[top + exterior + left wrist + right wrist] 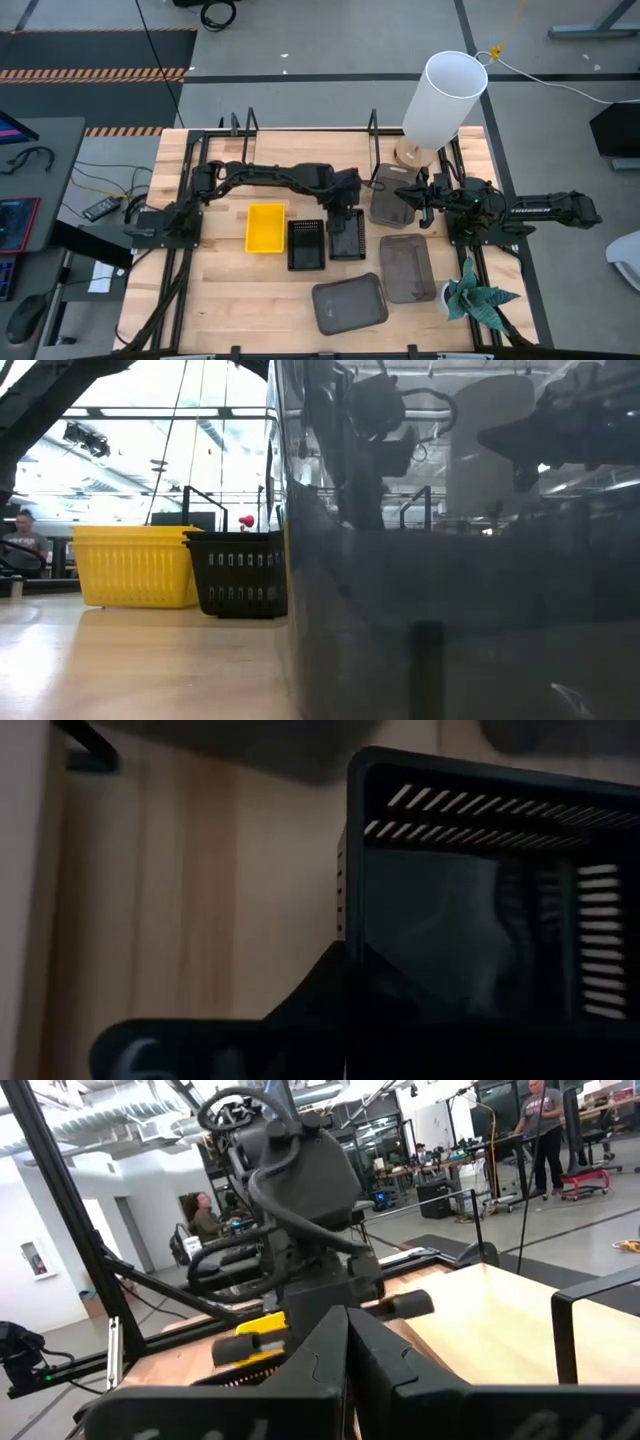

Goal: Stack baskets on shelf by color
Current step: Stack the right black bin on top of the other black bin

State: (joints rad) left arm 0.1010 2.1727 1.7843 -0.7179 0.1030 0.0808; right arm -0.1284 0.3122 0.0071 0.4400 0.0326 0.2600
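Observation:
In the high view my left gripper [347,213] points down over a black mesh basket [347,240], which lies beside a second black basket [305,244] and a yellow basket [265,228]. My right gripper [402,196] is shut and reaches level from the right, above a dark grey basket [386,205]. Two more grey baskets [408,268] [348,303] rest flat nearer the front. The shelf [300,145] with black brackets runs along the far side. The low view is mostly blocked by a grey basket [460,600]. My left gripper [345,1015] comes from above at the black basket's side wall [345,890], near a corner. One finger [300,1010] lies against the wall's outside; the other is hidden behind the wall, inside the basket. The basket's bottom appears to be on the table.
A white lamp [440,100] stands at the far right corner, and a potted plant [472,296] at the near right. Black rails [185,190] run along the table's sides. People show in the room beyond [540,1120]. Bare wood lies in front of the yellow basket [250,295].

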